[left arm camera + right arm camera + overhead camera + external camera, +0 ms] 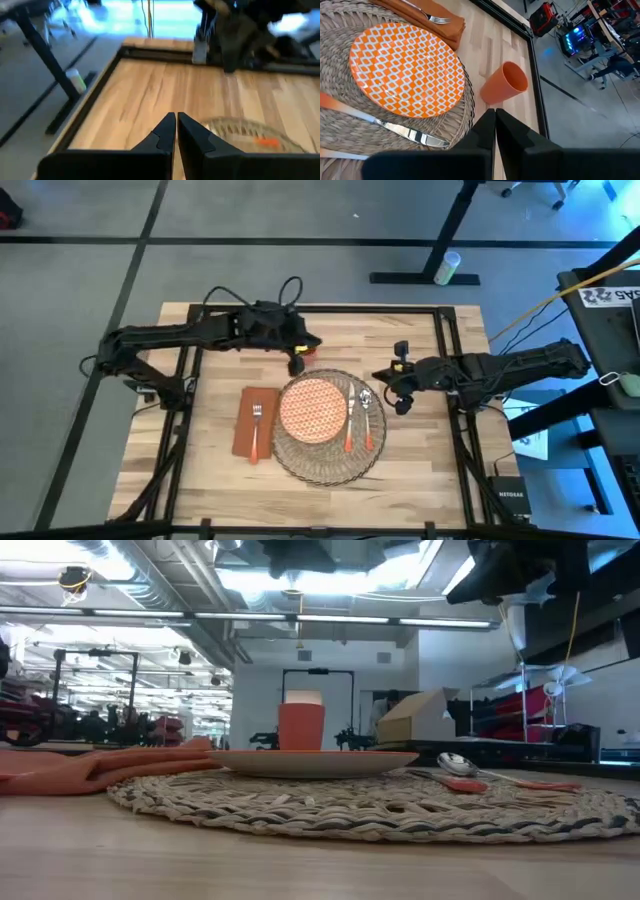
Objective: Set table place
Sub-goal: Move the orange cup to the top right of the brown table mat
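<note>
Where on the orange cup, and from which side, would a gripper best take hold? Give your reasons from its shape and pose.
The orange cup stands upright with its mouth open, off the woven mat on bare table. Probably best: come from above, one finger inside the rim and one outside, or clamp across the tapered wall near the top. Approach from the side away from the plate, where nothing crowds it.

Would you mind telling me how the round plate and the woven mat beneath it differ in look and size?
The plate is glossy with an orange-and-white diamond pattern; the mat is plain beige woven straw with an openwork edge. The plate is smaller, so the mat's rim shows all around it. The plate lies on the mat, while the mat lies straight on the table. Both are round and flat.
</note>
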